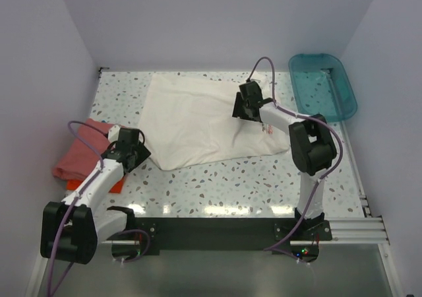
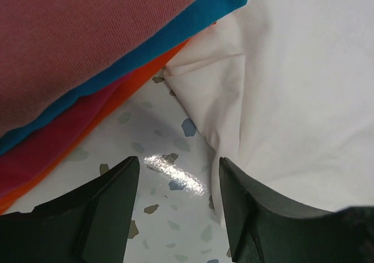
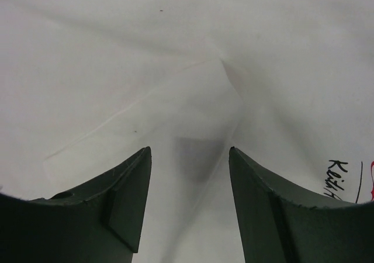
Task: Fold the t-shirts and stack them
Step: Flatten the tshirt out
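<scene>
A large white t-shirt lies spread on the speckled table, with a bit of red and black print near its right edge. A stack of folded salmon-pink, blue and orange-red tees lies at the left; it shows in the left wrist view as salmon-pink, blue and orange-red layers. My left gripper is open and empty over bare table, between the stack and the white shirt's left edge. My right gripper is open, low over a crease in the white shirt.
A teal translucent plastic tub stands at the back right corner. White walls close in the table at the left, back and right. A black rail runs along the near edge at the arm bases.
</scene>
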{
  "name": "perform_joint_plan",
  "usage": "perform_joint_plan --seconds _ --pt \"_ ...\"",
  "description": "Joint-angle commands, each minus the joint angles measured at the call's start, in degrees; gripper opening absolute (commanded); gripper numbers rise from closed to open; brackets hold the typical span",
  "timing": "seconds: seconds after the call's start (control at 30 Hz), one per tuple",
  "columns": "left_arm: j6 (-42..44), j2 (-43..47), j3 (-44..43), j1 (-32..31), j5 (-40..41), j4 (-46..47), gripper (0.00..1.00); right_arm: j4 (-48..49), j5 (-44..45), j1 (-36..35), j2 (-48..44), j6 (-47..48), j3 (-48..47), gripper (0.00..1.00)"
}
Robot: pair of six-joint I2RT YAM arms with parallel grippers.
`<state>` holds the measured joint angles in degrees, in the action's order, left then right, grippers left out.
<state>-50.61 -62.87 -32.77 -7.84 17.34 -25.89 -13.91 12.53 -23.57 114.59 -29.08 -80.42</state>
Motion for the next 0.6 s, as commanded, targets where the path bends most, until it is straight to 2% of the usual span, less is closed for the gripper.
perform_joint_plan --seconds 0.0,0.23,0.27,0.43,0.57 --pt "-1.2 -2.4 -2.8 0.2 1.4 3.6 0.62 0.3 1.4 0.1 1.6 -0.8 -3.6 0.58" --pt "-2.1 -7.5 -3.6 0.2 -0.6 9.7 0.61 0.8 0.7 0.1 3.1 -1.1 -3.9 0.38" --pt "-2.1 -8.8 -3.8 0.2 -0.7 10.2 0.61 0.6 0.6 0.2 3.1 -1.2 -4.0 0.31" --pt "-2.9 -12.6 -4.5 0.2 -1.6 12.2 0.59 1.0 0.4 0.2 2.9 -1.3 -3.8 0.18" --pt "-3.4 -14.1 -4.6 0.2 -2.8 13.3 0.54 1.0 0.5 0.2 1.7 -1.2 -3.4 0.05"
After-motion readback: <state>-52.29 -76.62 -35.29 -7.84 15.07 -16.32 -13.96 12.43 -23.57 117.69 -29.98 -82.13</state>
